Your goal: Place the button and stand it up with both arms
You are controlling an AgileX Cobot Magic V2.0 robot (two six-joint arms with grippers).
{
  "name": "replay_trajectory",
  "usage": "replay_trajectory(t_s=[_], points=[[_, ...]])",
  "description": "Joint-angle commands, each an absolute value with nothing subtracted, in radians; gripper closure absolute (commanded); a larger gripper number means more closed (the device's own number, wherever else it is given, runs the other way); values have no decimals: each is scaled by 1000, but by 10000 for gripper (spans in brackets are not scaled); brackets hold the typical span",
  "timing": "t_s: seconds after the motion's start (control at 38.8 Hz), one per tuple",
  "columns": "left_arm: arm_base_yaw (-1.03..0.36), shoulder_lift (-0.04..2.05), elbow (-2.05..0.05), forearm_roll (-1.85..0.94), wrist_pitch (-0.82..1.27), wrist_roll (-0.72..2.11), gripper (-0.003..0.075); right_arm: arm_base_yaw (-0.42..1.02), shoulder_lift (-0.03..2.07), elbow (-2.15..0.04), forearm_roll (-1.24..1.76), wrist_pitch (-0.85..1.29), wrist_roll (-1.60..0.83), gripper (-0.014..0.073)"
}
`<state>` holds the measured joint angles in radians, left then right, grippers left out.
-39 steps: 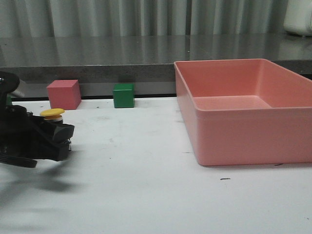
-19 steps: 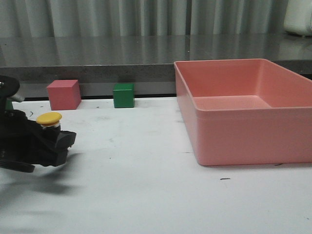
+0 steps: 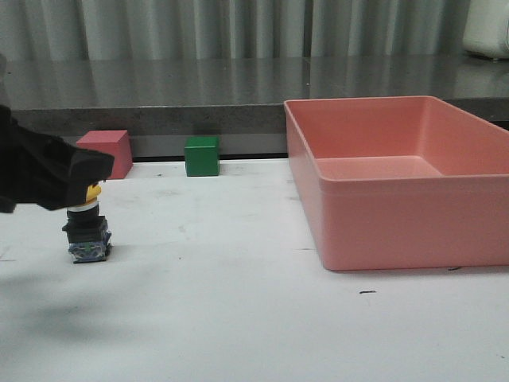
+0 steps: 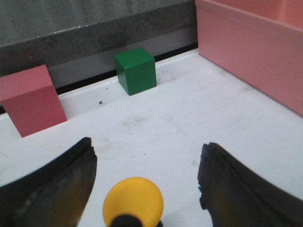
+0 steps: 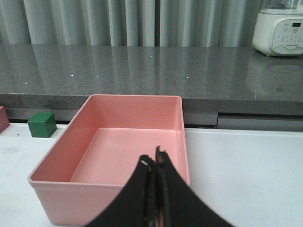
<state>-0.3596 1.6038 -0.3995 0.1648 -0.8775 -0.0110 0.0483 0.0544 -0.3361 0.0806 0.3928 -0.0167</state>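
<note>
The button (image 3: 86,231) stands upright on the white table at the left, its dark blocky base down and its yellow cap partly hidden behind my left gripper. My left gripper (image 3: 79,171) is open and raised just above the button. In the left wrist view its two black fingers are spread wide with the yellow cap (image 4: 133,201) between and below them, touching neither; the gripper's midpoint (image 4: 147,163) lies over the cap. My right gripper (image 5: 154,163) is shut and empty, held up in front of the pink bin; it is out of the front view.
A large pink bin (image 3: 318,199) fills the right of the table and shows in the right wrist view (image 5: 47,184). A pink cube (image 3: 107,151) and a green cube (image 3: 202,155) sit at the table's far edge. A grey counter runs behind.
My left gripper held the button low over the table, then let it go and rose. The button now stands alone on the table.
</note>
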Motion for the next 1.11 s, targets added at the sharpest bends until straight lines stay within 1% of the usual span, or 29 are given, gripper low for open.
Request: replay_trajectory(t_s=[0.0, 0.1, 0.26, 0.41, 0.57, 0.75, 0.85, 0.95, 1.08], points=[[-386, 1458, -414, 126, -841, -93, 266, 44, 65, -364, 69, 304, -23, 664], [-402, 1321, -417, 126, -701, -153, 267, 44, 65, -364, 69, 304, -23, 664], [-416, 1113, -417, 126, -495, -153, 269, 44, 65, -364, 69, 304, -23, 664], [-416, 890, -417, 122, -244, -154, 269, 44, 65, -364, 69, 304, -23, 664], [-416, 675, -417, 30, -5, -154, 269, 44, 65, -364, 69, 304, -23, 664], [-416, 412, -442, 11, 271, -154, 276, 44, 65, -364, 69, 304, -23, 664], [-416, 286, -454, 11, 389, -154, 316, 44, 65, -364, 69, 304, -23, 664], [-416, 197, -454, 11, 453, -154, 378, 44, 65, -364, 69, 304, -23, 664], [-416, 116, -454, 11, 507, -154, 494, 44, 65, -364, 69, 304, -23, 664]])
